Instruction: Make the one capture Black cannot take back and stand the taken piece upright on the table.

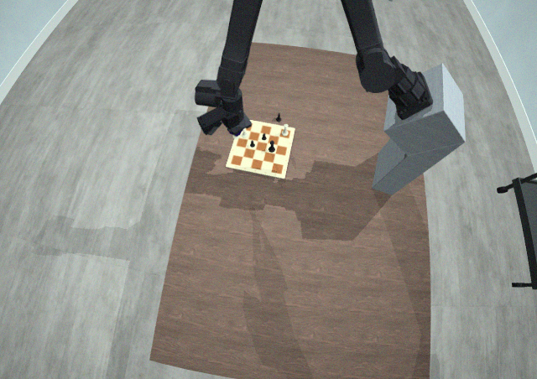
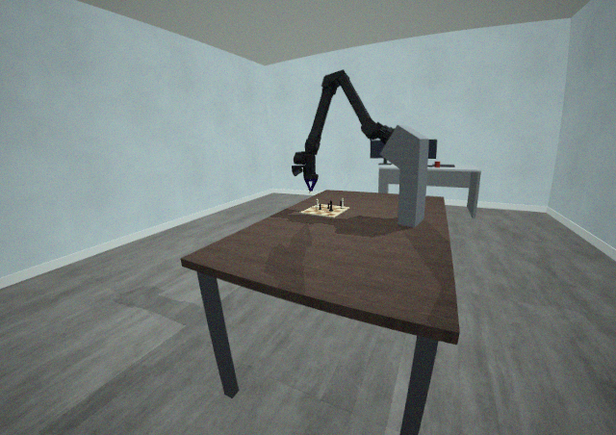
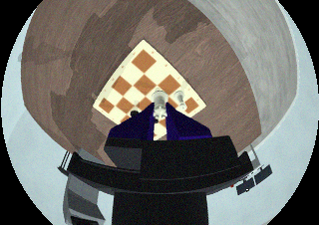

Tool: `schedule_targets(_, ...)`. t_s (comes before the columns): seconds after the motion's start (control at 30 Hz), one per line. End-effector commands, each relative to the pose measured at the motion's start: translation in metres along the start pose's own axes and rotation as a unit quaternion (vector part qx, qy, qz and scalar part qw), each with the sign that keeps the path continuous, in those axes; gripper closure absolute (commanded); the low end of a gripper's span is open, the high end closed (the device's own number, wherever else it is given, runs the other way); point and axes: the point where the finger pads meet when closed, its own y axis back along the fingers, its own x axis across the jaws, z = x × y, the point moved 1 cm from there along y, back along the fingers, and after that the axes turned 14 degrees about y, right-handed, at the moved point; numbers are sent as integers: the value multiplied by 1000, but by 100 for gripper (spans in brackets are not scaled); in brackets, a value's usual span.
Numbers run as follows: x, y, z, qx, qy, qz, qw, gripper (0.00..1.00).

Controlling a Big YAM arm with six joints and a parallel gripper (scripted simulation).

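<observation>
A small chessboard (image 1: 242, 162) (image 2: 309, 212) (image 3: 143, 64) lies on the brown table (image 1: 303, 257) (image 2: 347, 271). My gripper (image 1: 241, 131) (image 2: 311, 187) (image 3: 159, 107) is shut on a white piece (image 1: 244, 133) (image 3: 159, 101) and holds it a little above the board's far left corner. Three black pieces (image 1: 263, 137) (image 1: 252, 143) (image 1: 272, 147) stand near the board's middle. Another white piece (image 1: 285, 129) stands at the far right corner. One black piece (image 1: 278, 116) stands upright on the table just beyond the board's far edge.
The arm's grey pedestal (image 1: 424, 137) (image 2: 410, 171) stands on the table to the right of the board. A grey desk (image 2: 448, 175) stands at the back wall. A dark stand (image 1: 527, 231) is at the right edge of the floor.
</observation>
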Motion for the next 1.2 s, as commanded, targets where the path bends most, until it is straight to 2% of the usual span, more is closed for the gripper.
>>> schedule_targets(0.0,5,3,0,3,-3,6,1000,100)
schedule_targets(0.03,12,-7,-7,13,0,18,1000,100)
schedule_targets(0.17,6,-6,-3,8,-2,10,1000,100)
schedule_targets(1.17,6,-6,-3,8,-2,10,1000,100)
